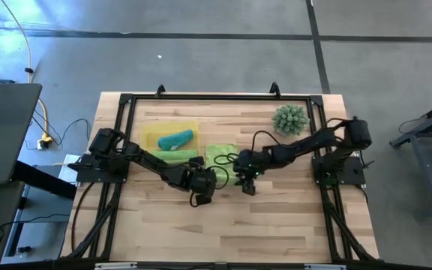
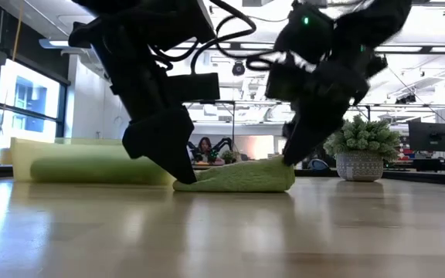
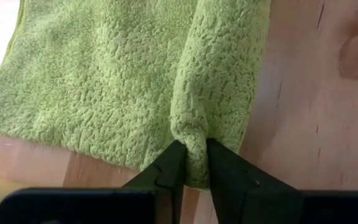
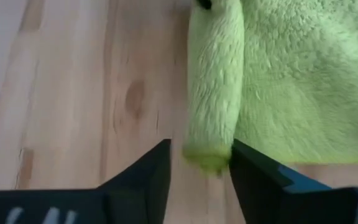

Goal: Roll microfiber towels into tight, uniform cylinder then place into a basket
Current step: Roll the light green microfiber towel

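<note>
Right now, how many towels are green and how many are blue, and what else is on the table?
Lime green towels: 2, the one being rolled and a rolled one in the basket
Teal towels: 1, in the basket
Yellow baskets: 1
Spiky green plants: 1
Total: 5

Around the half-rolled lime towel (image 1: 221,155), both ends of its roll were blocked: the left gripper (image 1: 210,178) pinched one end and the right gripper (image 1: 244,177) straddled the other, fingers parted. Just beside the towel, away from the right arm, the yellow basket (image 1: 150,135) closed that flank. The spiky potted plant (image 1: 290,119) stood near the towel's far corner. On the roll's side, beyond the grippers, bare wooden tabletop (image 1: 223,225) lay open.
</note>
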You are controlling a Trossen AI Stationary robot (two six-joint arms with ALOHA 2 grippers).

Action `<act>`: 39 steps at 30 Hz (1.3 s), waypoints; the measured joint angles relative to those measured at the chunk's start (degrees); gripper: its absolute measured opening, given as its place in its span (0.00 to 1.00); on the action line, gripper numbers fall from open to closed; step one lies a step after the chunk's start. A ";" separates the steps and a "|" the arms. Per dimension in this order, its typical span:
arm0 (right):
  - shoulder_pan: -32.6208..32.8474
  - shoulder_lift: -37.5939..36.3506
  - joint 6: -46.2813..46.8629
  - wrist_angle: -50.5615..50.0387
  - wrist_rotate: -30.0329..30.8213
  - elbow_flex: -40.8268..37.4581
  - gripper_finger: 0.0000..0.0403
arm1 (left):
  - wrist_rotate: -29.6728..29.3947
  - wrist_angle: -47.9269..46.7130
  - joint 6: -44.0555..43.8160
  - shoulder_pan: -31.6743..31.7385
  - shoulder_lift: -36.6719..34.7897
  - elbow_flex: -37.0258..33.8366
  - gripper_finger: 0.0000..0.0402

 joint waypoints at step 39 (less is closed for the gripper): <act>10.58 7.22 -30.07 10.70 22.40 -0.72 0.53 | 2.07 0.37 -1.07 -0.09 0.15 -0.18 0.12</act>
